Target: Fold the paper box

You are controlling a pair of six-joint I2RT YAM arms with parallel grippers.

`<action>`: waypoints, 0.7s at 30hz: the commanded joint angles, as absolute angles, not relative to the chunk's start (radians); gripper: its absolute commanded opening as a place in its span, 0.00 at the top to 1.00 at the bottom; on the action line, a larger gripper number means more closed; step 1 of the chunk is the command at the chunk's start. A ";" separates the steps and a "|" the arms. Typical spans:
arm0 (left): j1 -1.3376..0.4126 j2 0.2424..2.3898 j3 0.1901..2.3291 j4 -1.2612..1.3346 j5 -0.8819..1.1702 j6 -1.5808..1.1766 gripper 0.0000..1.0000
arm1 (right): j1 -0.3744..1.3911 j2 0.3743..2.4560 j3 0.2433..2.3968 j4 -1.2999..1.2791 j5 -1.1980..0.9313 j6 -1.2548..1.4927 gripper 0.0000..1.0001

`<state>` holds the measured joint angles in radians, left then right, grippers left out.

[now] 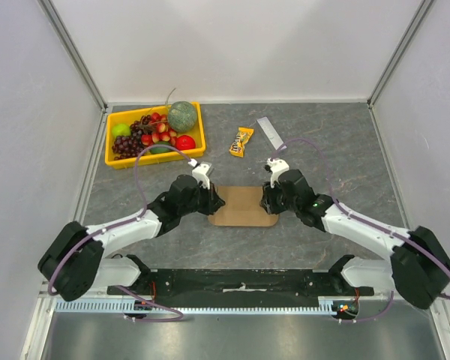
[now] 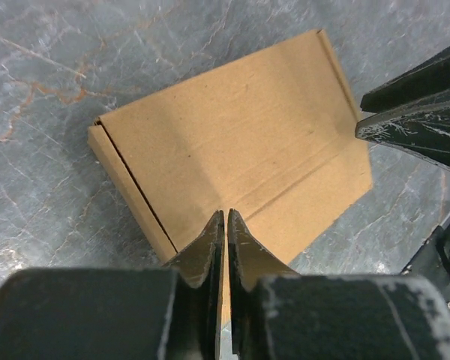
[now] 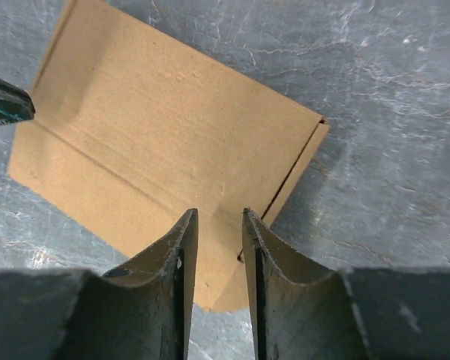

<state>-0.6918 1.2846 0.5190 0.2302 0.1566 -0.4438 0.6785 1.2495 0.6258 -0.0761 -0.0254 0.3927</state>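
The paper box lies flat and not yet closed on the grey table between my two arms, plain brown cardboard with a crease along its lid. My left gripper hovers at the box's left end. In the left wrist view the box fills the middle, and the left gripper is shut over its near edge, only a hairline slit between the fingers. In the right wrist view the right gripper stands open over the near corner of the box, with nothing between its fingers. From above, the right gripper sits at the box's right end.
A yellow tray of fruit stands at the back left. An orange snack packet and a small grey bar lie behind the box. White walls close in the table on three sides.
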 commanded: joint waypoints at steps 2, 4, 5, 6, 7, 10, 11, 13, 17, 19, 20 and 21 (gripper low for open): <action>-0.693 1.099 0.569 0.141 0.004 -0.415 0.74 | 0.680 1.071 0.683 -0.199 0.050 0.380 0.58; -0.693 1.022 0.537 0.095 -0.139 -0.472 0.53 | 0.680 1.026 0.677 -0.248 0.098 0.397 0.54; -0.692 0.997 0.520 0.084 -0.161 -0.483 0.45 | 0.680 1.011 0.675 -0.279 0.126 0.414 0.51; -0.690 0.971 0.508 0.075 -0.161 -0.488 0.39 | 0.680 0.993 0.670 -0.303 0.149 0.434 0.46; -0.689 0.954 0.500 0.049 -0.160 -0.494 0.38 | 0.678 0.982 0.667 -0.325 0.161 0.448 0.41; -0.689 0.922 0.482 -0.023 -0.143 -0.514 0.33 | 0.678 0.973 0.652 -0.365 0.134 0.483 0.29; -0.687 0.913 0.471 -0.035 -0.134 -0.520 0.31 | 0.680 0.971 0.644 -0.365 0.100 0.494 0.25; -0.689 0.894 0.433 -0.017 -0.072 -0.532 0.23 | 0.680 0.974 0.627 -0.365 0.062 0.520 0.22; -0.689 0.865 0.327 0.102 0.064 -0.540 0.09 | 0.680 0.979 0.580 -0.336 0.009 0.549 0.18; -0.689 0.864 0.301 0.133 0.095 -0.525 0.07 | 0.680 0.979 0.563 -0.316 0.003 0.554 0.18; -0.689 0.864 0.290 0.152 0.103 -0.514 0.07 | 0.678 0.982 0.554 -0.305 -0.023 0.555 0.18; -0.690 0.865 0.282 0.159 0.104 -0.509 0.07 | 0.680 0.983 0.543 -0.290 -0.038 0.557 0.18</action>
